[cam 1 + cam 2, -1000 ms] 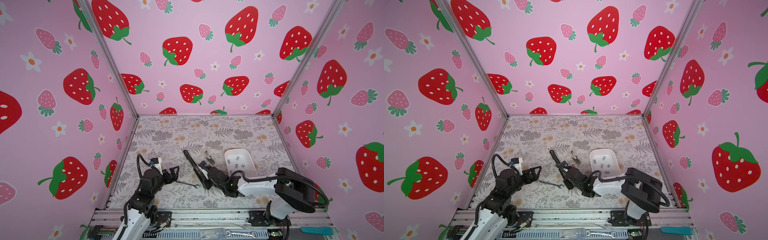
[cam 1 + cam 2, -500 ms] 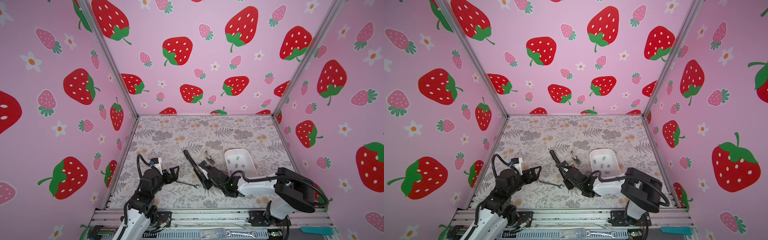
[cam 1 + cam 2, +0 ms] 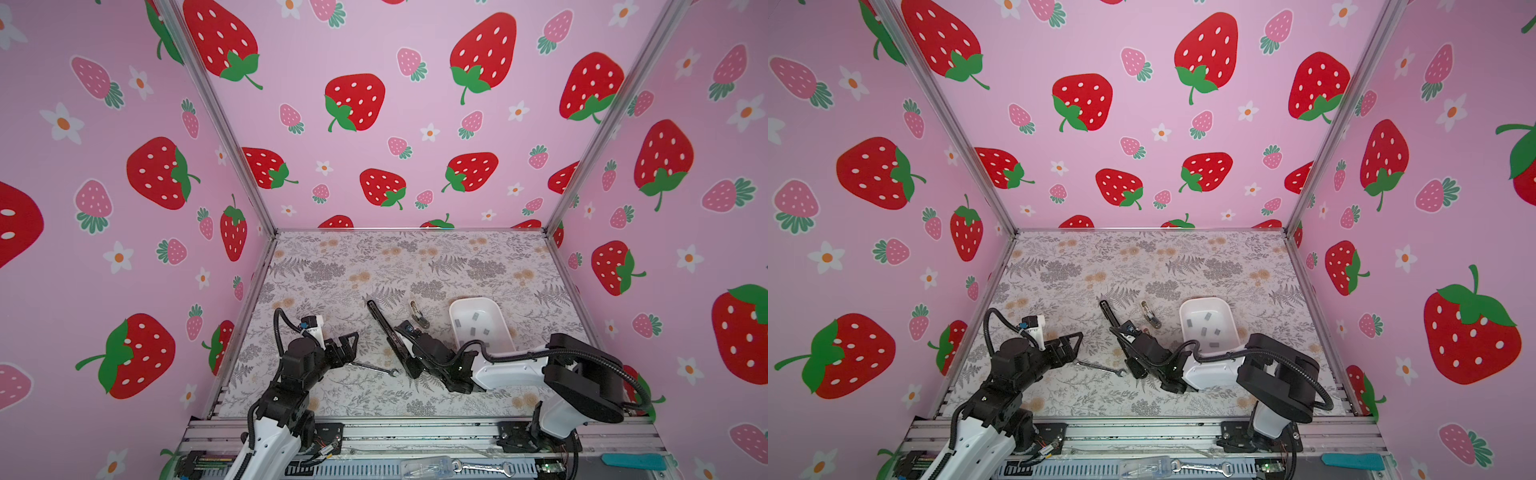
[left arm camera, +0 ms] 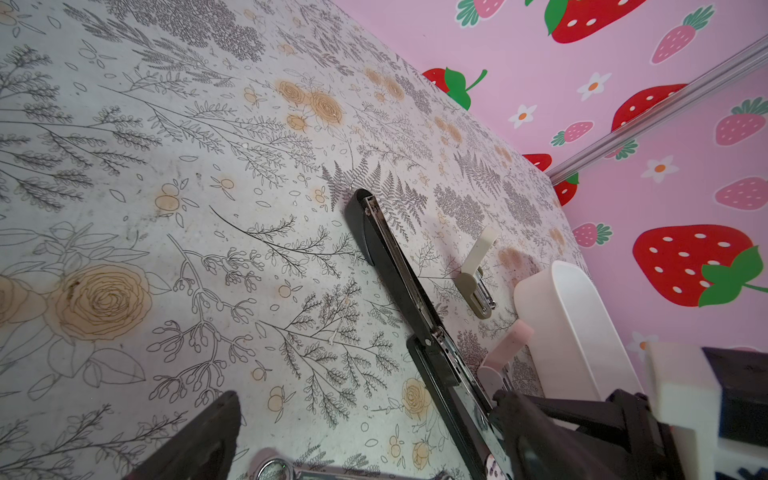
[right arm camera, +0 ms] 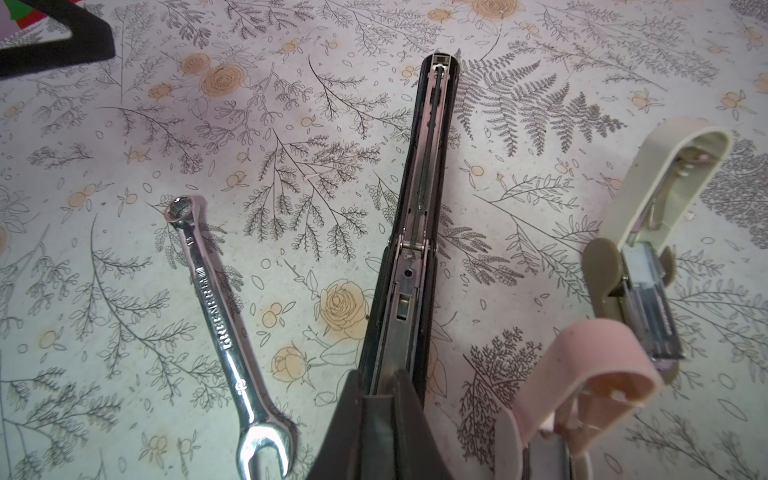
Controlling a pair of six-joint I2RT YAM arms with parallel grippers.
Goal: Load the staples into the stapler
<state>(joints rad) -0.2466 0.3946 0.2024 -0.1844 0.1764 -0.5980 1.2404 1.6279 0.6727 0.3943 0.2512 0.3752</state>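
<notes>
Basically nothing moved this last second: right gripper (image 5: 380, 390) stays clamped on a staple strip at the near end of the opened stapler (image 3: 384, 328), just beside the tray (image 3: 453, 320). Other staples lie in the tray. Left gripper (image 3: 351, 347) gapes empty, farther from the tray.

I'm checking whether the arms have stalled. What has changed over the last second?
Only the right arm shifted slightly. The right gripper stays shut on a staple strip at the stapler, which lies opened out on the table. The left gripper stays open by the wrench. The other staples still lie in the tray.
</notes>
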